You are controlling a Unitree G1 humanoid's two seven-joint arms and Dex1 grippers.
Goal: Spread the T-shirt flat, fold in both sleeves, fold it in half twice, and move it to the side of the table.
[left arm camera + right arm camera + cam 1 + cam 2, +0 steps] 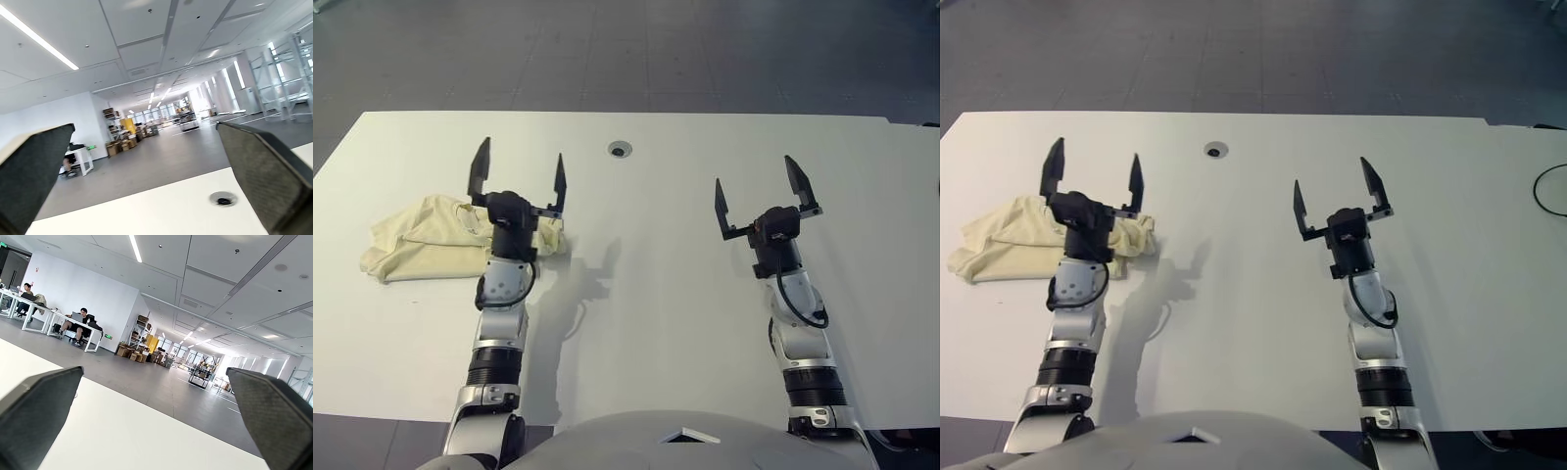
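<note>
While the T-shirt (pixel 421 245) lies bunched: spreading is judged the step in hand.
Location: left part of the table (pixel 646 313), near its left edge.
Left gripper (pixel 523 152): fingers apart, empty, raised at the cloth's right end.
Right gripper (pixel 754 172): fingers apart, empty, well apart from the cloth.
Method: pinch single layers at opposite hems; draw outward evenly.
Clearance: spread toward centre and right; cable hole (pixel 620 149) at far side; keep cloth off the left edge.

No legible text anywhere; green wall sign (pixel 108 337) too small for reading.
</note>
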